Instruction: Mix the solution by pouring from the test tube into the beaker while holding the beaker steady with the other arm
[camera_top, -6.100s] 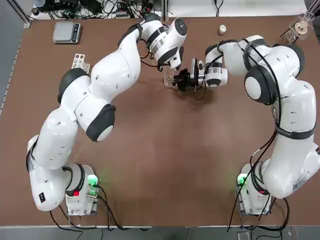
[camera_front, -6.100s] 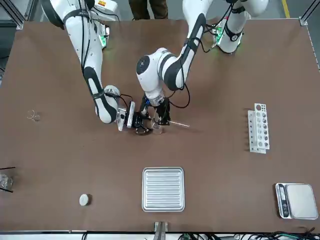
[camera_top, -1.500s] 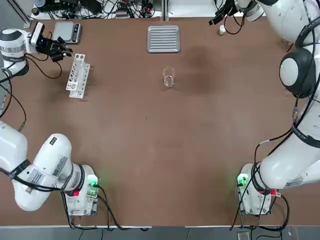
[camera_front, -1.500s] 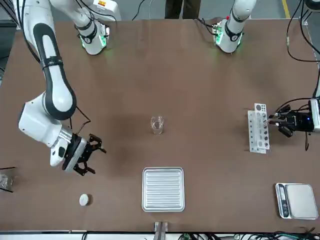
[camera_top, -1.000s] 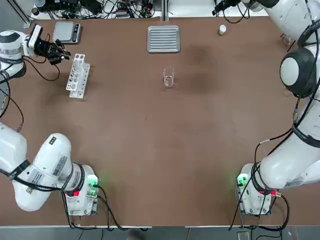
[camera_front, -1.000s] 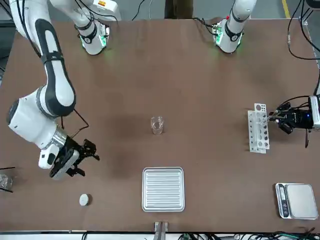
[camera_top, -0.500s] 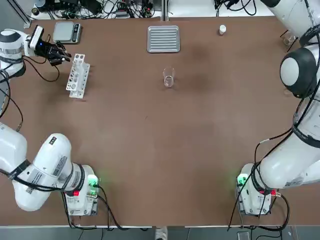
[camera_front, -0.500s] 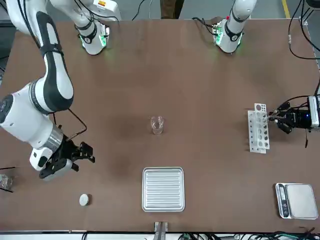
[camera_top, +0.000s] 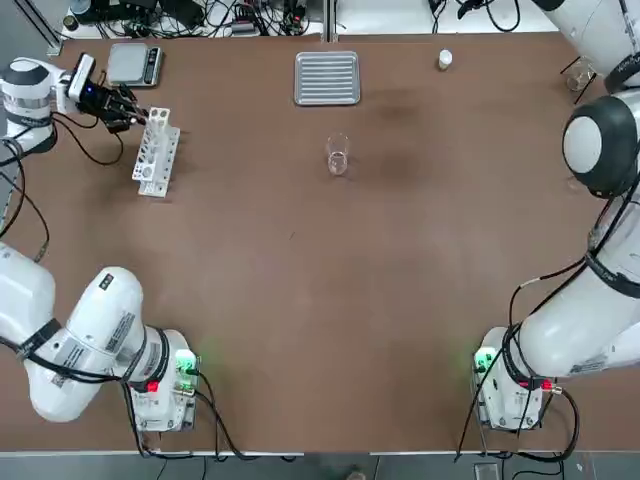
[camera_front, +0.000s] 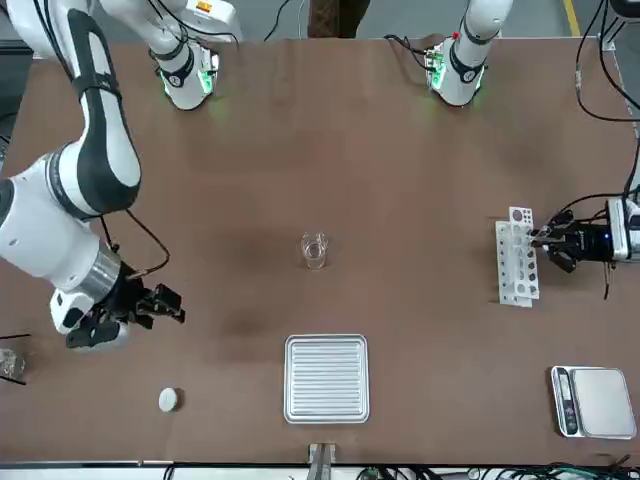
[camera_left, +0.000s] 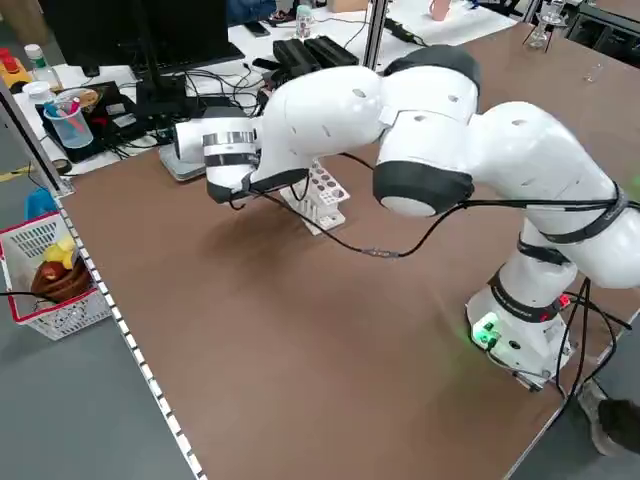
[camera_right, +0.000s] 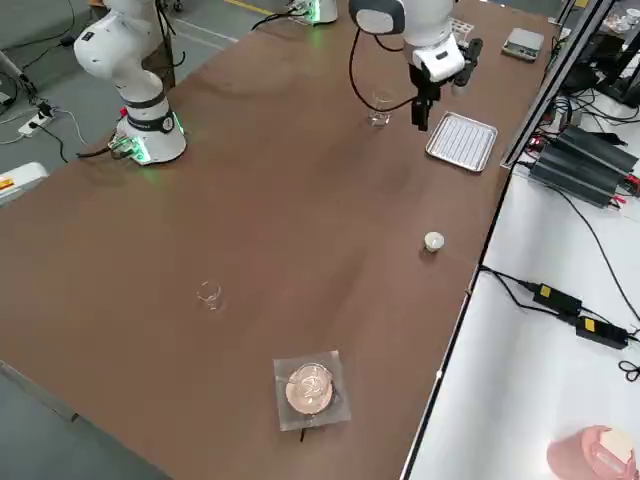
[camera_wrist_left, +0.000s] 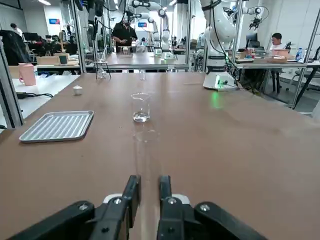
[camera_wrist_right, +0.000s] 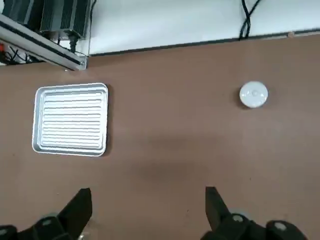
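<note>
Brown table (camera_front: 420, 180): beaker (camera_front: 314, 252) between open right gripper (camera_wrist_right: 149, 192) and left gripper (camera_wrist_left: 149, 180), clamped seemingly on test tube (camera_wrist_left: 147, 157).

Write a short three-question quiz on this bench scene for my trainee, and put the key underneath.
1. Multiple choice. What does the left gripper, out by the perforated white rack, hold?
A) the metal tray
B) the clear test tube
C) nothing
2. True or false: the beaker stands on the table, untouched by either gripper.
3. Fill in: the right gripper, at the table's far right part, has its jaws ____.

Key: 1 B; 2 true; 3 open
</note>
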